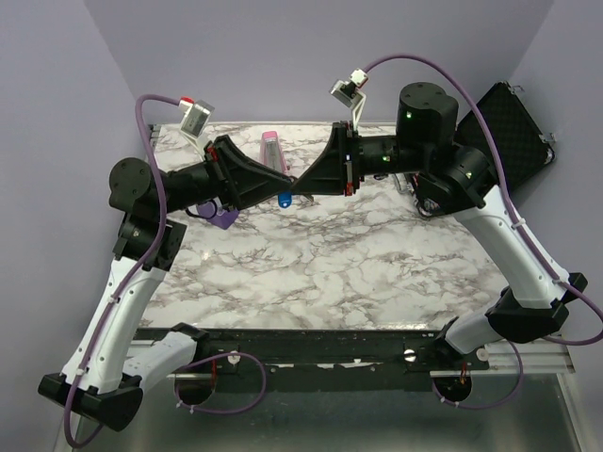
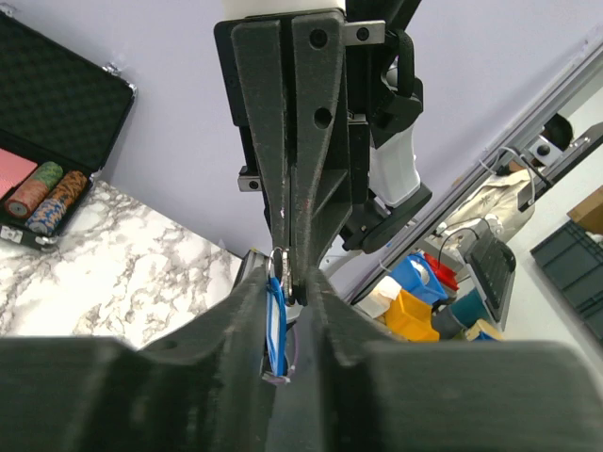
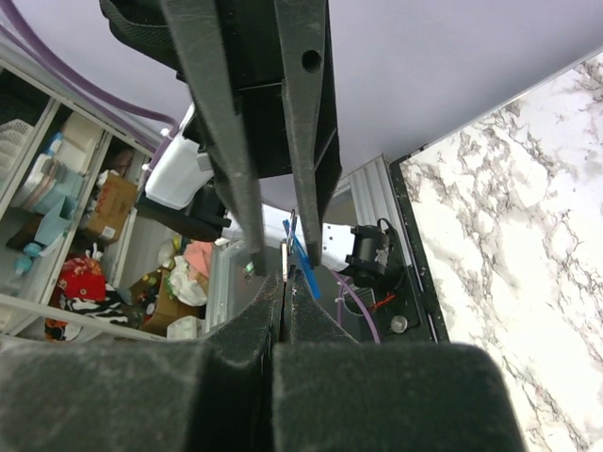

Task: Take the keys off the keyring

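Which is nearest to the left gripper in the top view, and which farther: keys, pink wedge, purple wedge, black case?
From the left gripper:
1. keys, at its tip.
2. pink wedge, behind.
3. purple wedge, left.
4. black case, far right.

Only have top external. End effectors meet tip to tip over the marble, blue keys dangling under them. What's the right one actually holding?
Observer: Right wrist view: right end effector is shut on a thin metal piece, the keyring.
Operator: Left one clamped too?
Observer: No. Left wrist view: left end effector has fingers apart, the keys in the gap.
Operator: Anything in the black case?
Observer: Left wrist view: stacked poker chips in the case.
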`<state>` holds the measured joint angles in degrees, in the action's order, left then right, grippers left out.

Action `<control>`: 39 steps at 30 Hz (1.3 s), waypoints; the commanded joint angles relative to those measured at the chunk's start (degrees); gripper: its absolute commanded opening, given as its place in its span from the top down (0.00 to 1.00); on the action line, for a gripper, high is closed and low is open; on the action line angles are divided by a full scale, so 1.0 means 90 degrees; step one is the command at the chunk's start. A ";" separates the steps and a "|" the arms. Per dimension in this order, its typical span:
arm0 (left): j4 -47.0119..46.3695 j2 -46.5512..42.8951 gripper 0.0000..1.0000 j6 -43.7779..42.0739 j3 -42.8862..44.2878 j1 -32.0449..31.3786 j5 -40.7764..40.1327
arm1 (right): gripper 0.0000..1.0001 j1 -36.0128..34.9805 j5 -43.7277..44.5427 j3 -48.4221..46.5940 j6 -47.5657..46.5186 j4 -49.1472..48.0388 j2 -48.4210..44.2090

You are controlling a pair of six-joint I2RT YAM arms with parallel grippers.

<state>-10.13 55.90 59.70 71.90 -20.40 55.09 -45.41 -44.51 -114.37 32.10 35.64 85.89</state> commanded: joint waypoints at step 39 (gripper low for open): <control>0.4543 0.0664 1.00 -0.3674 0.1494 -0.0077 0.1154 | 0.99 -0.0004 0.0239 0.0783 -0.0246 0.1294 -0.0890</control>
<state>27.16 62.17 30.89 86.50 -21.76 61.95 -45.87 -42.61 -107.57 29.91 41.28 82.35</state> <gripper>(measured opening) 0.013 0.009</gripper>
